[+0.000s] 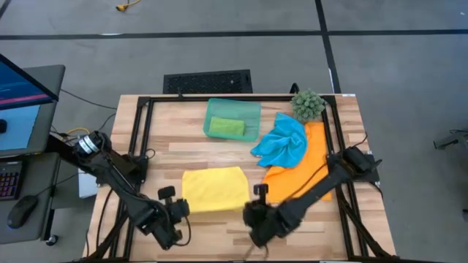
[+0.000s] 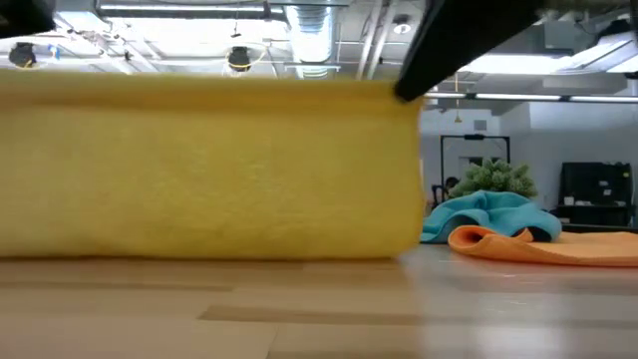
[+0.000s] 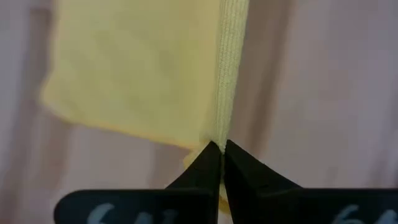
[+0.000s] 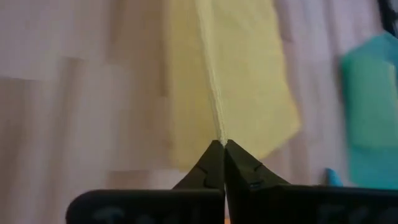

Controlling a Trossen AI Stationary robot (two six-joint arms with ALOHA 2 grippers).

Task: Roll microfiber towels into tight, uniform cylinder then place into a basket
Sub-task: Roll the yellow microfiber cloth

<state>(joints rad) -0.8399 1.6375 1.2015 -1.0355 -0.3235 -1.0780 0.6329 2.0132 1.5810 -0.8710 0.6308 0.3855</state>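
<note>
Worktop [image 1: 175, 150]: light wooden slats inside a black frame, seen from above.

Yellow towel [image 1: 215, 188]: lies near the front edge of the worktop, midway between the two arms, with one edge lifted. In the low view it fills most of the picture as a broad yellow band [image 2: 209, 170] standing on the wood.

Left tool [image 3: 214, 163]: at the yellow towel's front left corner; its two dark fingers are pressed together, pinching the towel's hemmed edge, which runs straight up from the tips.

Right tool [image 4: 222, 158]: at the yellow towel's front right corner; fingers likewise pressed together, pinching the towel's edge at the tips.

Basket [image 1: 250, 109]: translucent teal-green bin at the back centre of the worktop, well apart from the yellow towel.

Green towel [image 1: 226, 126]: folded or rolled small, lying inside the basket.

Blue towel [image 1: 281, 142]: crumpled in a heap to the right of the basket, resting partly on the orange towel.

Orange towel [image 1: 316, 150]: spread along the right side of the worktop, passing under the right arm; in the low view it lies flat in front of the blue heap.

Plant ball [image 1: 308, 104]: spiky green, at the back right corner, just behind the blue towel.
</note>
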